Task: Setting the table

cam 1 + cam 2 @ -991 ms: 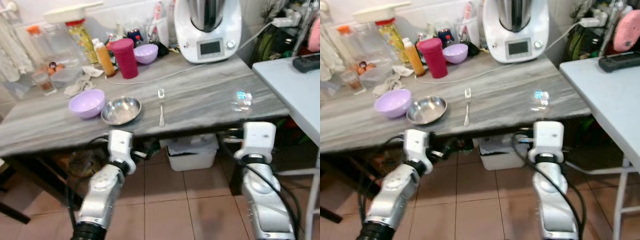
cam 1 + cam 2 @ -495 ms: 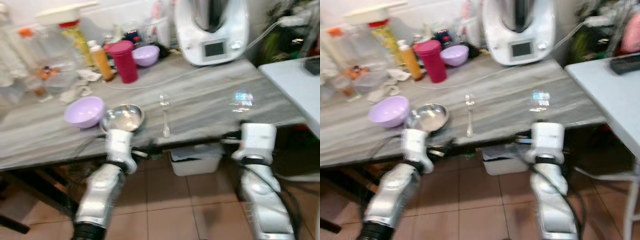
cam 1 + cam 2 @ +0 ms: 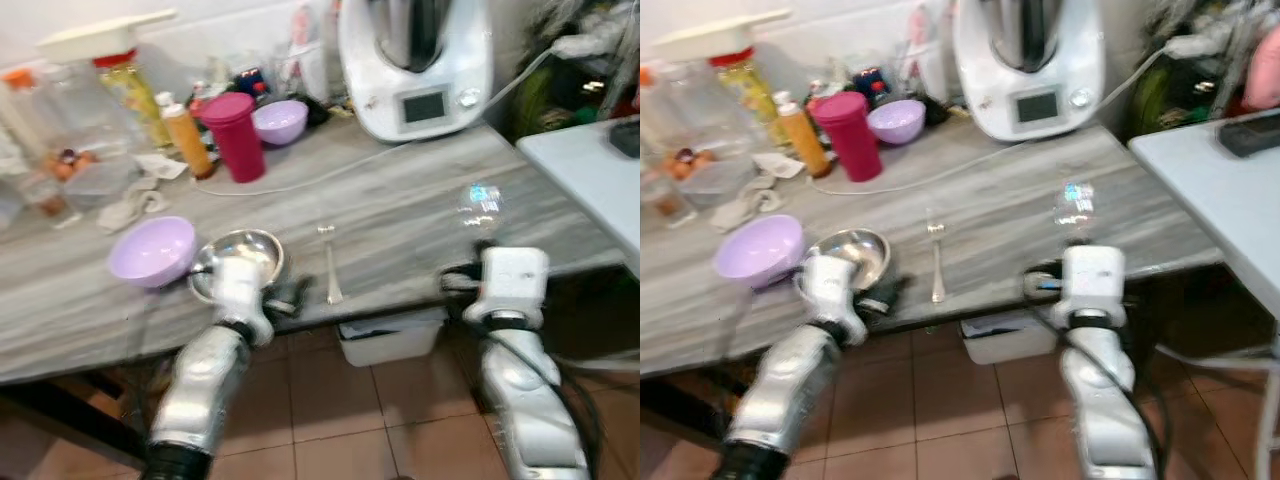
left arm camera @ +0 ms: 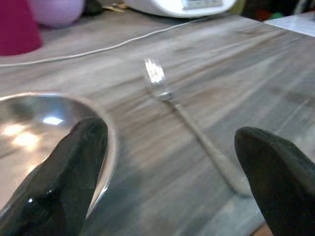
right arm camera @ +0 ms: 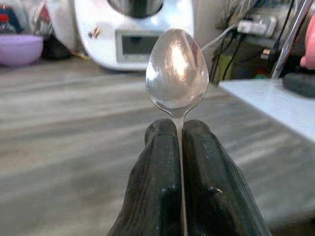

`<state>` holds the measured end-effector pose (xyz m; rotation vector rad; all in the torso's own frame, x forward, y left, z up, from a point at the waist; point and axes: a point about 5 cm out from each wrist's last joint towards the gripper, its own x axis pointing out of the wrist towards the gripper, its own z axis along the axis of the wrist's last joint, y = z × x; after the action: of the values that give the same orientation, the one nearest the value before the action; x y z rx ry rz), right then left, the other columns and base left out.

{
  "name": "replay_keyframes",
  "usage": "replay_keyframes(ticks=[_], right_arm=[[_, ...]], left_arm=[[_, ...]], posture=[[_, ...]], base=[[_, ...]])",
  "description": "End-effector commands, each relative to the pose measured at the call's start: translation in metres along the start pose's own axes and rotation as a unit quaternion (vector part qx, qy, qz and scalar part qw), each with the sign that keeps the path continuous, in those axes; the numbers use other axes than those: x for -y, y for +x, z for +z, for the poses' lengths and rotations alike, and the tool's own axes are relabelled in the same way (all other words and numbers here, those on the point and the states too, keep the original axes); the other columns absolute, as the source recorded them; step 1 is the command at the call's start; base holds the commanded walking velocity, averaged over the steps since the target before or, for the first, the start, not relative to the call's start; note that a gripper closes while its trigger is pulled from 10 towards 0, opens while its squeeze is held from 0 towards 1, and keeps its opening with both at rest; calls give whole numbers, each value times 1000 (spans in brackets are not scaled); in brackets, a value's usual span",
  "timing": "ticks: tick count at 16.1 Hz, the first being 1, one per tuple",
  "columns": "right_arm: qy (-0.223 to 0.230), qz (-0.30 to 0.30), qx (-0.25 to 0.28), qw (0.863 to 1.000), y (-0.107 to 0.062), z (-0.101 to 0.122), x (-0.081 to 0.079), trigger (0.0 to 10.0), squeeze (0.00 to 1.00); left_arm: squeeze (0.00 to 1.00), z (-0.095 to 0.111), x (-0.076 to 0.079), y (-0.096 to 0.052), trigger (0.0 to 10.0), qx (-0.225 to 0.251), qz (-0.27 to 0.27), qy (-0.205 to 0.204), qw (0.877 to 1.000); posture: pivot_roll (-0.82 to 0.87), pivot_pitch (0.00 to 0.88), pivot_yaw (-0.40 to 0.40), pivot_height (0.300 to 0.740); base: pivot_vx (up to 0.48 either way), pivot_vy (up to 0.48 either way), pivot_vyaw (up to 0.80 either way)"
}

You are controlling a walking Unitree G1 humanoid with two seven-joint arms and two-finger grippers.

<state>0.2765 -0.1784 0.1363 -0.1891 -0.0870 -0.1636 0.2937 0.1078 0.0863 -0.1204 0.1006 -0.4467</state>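
A silver fork [image 3: 330,265] lies on the grey marble table [image 3: 400,200] near its front edge. Left of it sits a steel bowl [image 3: 240,255], and further left a lilac bowl [image 3: 150,250]. My left gripper [image 4: 172,167] is open and low over the table's front edge. One finger [image 4: 74,162] is by the steel bowl's rim [image 4: 106,142], and the fork [image 4: 192,128] lies ahead between the two fingers. My right gripper [image 5: 177,129] is shut on the handle of a metal spoon [image 5: 177,69]. The spoon points out over the right front part of the table.
At the back stand a white kitchen machine [image 3: 415,60], a magenta cup [image 3: 235,135], a second lilac bowl [image 3: 280,120], bottles and jars [image 3: 180,135]. A white cable [image 3: 320,175] crosses the table. A white side table [image 3: 590,165] is on the right, and a bin [image 3: 390,335] under the table.
The view has shifted closer to the table. My left gripper has moved forward to beside the steel bowl. The right gripper still holds the spoon.
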Motion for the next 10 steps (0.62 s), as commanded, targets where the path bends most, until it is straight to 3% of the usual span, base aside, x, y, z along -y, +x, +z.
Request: replay_keyframes(ticks=[1, 4, 7, 10], right_arm=[[13, 17, 16, 1000, 0, 8, -13, 10000, 0], [6, 25, 23, 999, 0, 10, -14, 10000, 0], [9, 25, 23, 999, 0, 10, -14, 10000, 0], [10, 26, 21, 999, -1, 9, -15, 10000, 0]], left_arm=[[0, 1, -17, -7, 10000, -4, 24, 15, 1000], [0, 4, -19, -9, 10000, 2, 31, 13, 999], [0, 13, -22, -13, 10000, 31, 42, 21, 998], [0, 23, -28, -26, 10000, 63, 48, 54, 995]], posture=[[-333, 14, 142, 740], [-331, 14, 140, 740], [-327, 16, 136, 740], [-323, 24, 136, 740]], base=[[300, 0, 0], [296, 0, 0], [0, 0, 135], [0, 0, 0]])
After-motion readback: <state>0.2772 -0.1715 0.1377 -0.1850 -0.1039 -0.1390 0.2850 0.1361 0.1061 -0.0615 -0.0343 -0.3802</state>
